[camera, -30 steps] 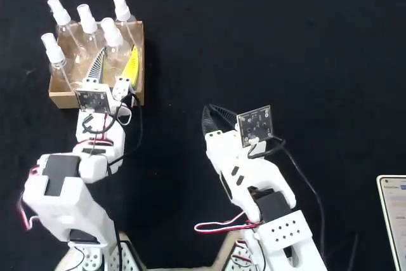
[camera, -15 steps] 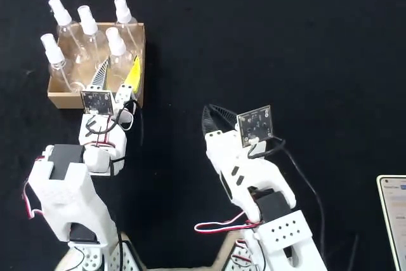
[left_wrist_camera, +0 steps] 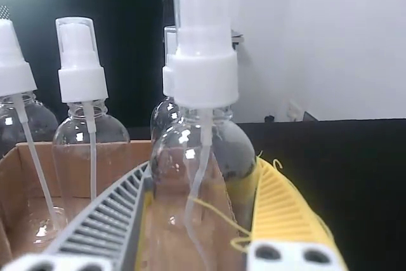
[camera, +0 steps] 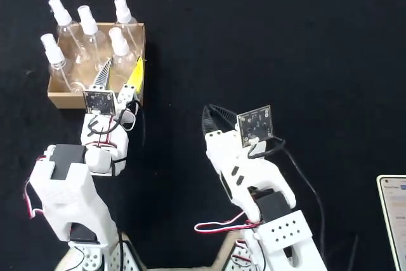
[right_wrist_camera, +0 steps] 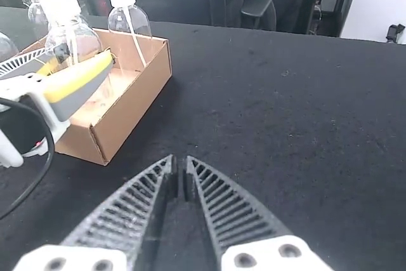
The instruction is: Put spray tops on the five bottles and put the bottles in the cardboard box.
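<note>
Capped and packed.
High view: five clear, white-topped spray bottles stand in the brown cardboard box. Left wrist view: left gripper fingers spread either side of the nearest bottle. Right wrist view: right gripper fingers pressed together over the black desk.

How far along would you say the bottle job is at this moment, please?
Done: all five bottles wear spray tops and stand in the cardboard box. In hand: the left tool sits around the fifth bottle; I cannot tell whether it grips it. Left: probably only freeing that tool and backing it off. The right tool is shut above the table.
</note>
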### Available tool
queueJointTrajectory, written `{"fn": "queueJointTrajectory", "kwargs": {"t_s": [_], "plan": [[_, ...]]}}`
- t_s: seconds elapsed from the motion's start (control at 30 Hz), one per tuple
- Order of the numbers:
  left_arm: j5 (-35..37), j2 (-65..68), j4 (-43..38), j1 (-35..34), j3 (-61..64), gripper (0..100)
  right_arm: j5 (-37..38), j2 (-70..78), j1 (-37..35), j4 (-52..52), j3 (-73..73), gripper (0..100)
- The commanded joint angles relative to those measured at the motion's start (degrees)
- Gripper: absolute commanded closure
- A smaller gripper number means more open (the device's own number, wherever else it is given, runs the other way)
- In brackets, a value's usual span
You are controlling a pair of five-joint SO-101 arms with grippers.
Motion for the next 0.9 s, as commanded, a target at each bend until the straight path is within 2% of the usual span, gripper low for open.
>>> {"fn": "queueJointTrajectory", "kwargs": {"t_s": [0.0,0.3,0.43,0.63,0.87], "plan": [[0.44,-0.35,-1.05,0.84,-1.63,89,0.53,-0.92,-0.35,-1.85,-0.66,98.3],[0.44,-0.26,-0.88,0.92,-1.36,89,0.53,-0.92,-0.35,-1.85,-0.66,98.3],[0.44,0.62,3.78,0.92,-1.89,89,0.53,-0.92,-0.35,-1.85,-0.66,98.3],[0.44,1.32,-1.05,0.84,-1.45,89,0.53,-0.92,-0.35,-1.85,-0.66,98.3],[0.35,3.34,-1.05,0.66,-1.45,87,0.53,-0.92,-0.26,-1.85,-0.66,98.3]]}}
